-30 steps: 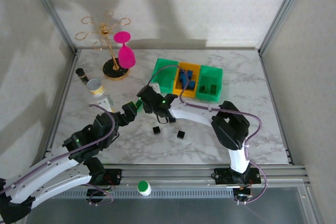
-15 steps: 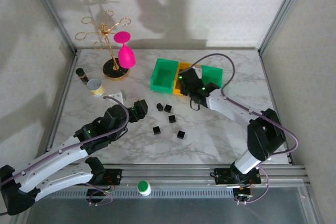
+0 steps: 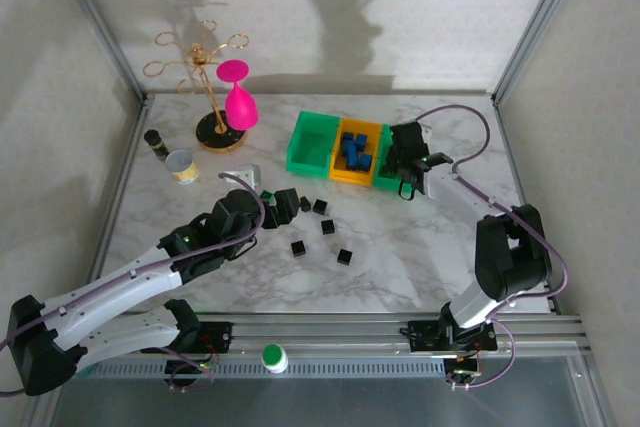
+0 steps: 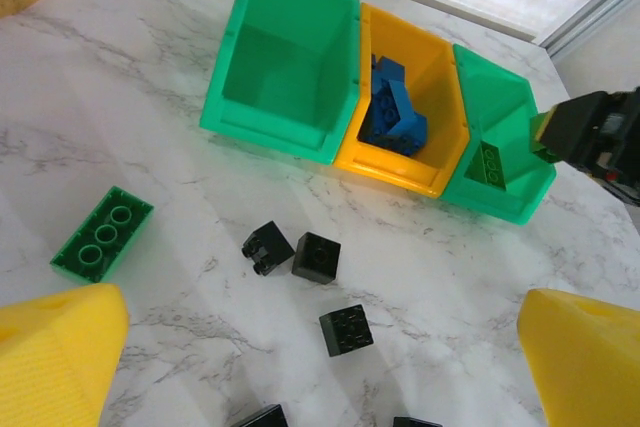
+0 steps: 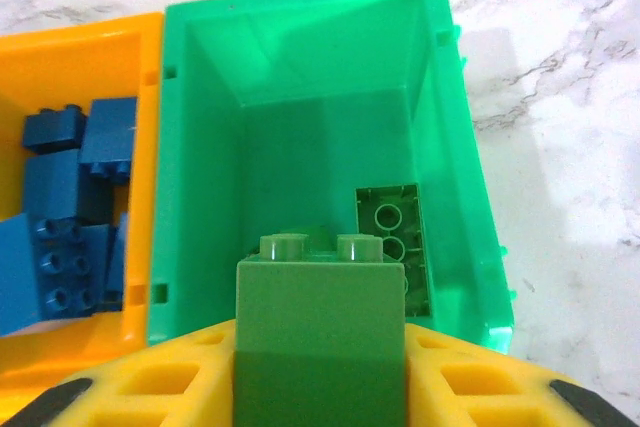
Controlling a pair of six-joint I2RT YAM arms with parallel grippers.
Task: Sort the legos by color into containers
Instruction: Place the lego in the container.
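Plainly, this is the drop step for a green piece: the right gripper (image 3: 405, 163) hangs over the right green bin (image 5: 200, 147), its jaws closed on a green brick (image 5: 320, 322) held studs-up above the bin's near wall. A second green brick (image 5: 390, 232) lies on that bin's floor, at about one o'clock of the held one. At nine o'clock, the yellow-orange bin (image 5: 80, 57) holds the blue bricks (image 5: 65, 217). The next move, as I judge it, is simply to part the jaws so the brick falls inside; a small push toward twelve o'clock first would keep it off the rim. The left gripper (image 4: 320, 297) stands wide open and holds nothing above the loose pieces. In its view a long green brick (image 4: 102, 232) lies at nine o'clock and several black bricks (image 4: 316, 256) sit toward the centre, all on the marble. The left green bin (image 4: 285, 77) at twelve o'clock looks bare, so the black ones seem bound there.
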